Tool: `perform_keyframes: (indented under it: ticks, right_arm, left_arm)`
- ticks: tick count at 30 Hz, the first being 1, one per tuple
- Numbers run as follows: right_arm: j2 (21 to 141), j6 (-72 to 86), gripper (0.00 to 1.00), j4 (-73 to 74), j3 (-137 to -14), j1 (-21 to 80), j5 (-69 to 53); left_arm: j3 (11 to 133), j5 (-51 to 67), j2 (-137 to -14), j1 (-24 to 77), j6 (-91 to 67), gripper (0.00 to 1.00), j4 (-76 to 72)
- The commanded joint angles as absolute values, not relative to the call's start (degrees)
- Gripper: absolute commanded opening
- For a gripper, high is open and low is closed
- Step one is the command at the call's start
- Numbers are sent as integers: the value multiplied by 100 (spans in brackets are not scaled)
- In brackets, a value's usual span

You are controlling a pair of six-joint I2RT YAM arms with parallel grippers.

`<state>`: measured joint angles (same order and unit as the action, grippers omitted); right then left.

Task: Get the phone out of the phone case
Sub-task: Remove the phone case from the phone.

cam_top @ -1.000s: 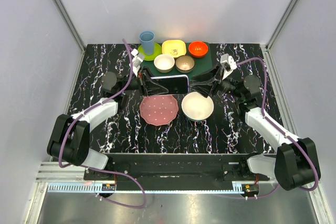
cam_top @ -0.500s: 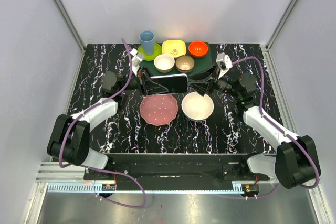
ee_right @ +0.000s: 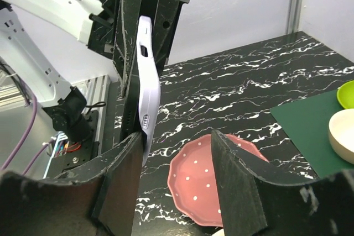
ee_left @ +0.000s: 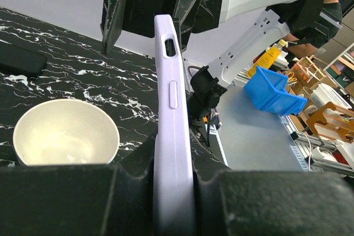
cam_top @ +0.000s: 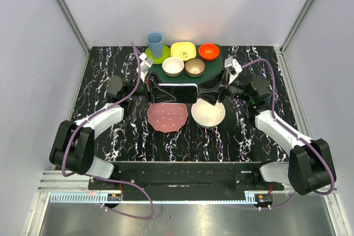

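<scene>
Just past the pink plate point(cam_top: 167, 116), the phone point(cam_top: 178, 93) sits in its phone case point(ee_left: 172, 114), held off the tabletop point(cam_top: 110, 131). The left hand point(cam_top: 150, 88) is clamped on its left end; the right hand point(cam_top: 213, 93) gapes around the right end. Next up, probably: close and peel the rim.

Four bowls point(cam_top: 208, 113), three plates point(cam_top: 167, 115), one cup point(cam_top: 155, 41), one phone point(cam_top: 178, 93).

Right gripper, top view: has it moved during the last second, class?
Yes. The right gripper has slid left toward the phone, and now sits over the white bowl's far rim.
</scene>
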<state>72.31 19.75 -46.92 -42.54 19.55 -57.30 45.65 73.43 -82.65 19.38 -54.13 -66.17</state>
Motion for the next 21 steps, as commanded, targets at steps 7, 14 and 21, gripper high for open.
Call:
perform_keyframes:
  ticks: [7, 14, 21]
  right_arm:
    - [7461, 2074, 59, -4799, -4456, 2373, -6258]
    - [7664, 2171, 59, -4904, -4474, 2522, -6214]
    - [7892, 2574, 59, -5343, -4465, 2698, -6056]
  left_arm:
    - [4667, 6812, -8147, 2101, -5432, 0, -7225]
    - [4614, 6706, -8121, 2101, -5423, 0, -7233]
    - [4562, 6583, -8139, 2101, -5388, 0, -7207]
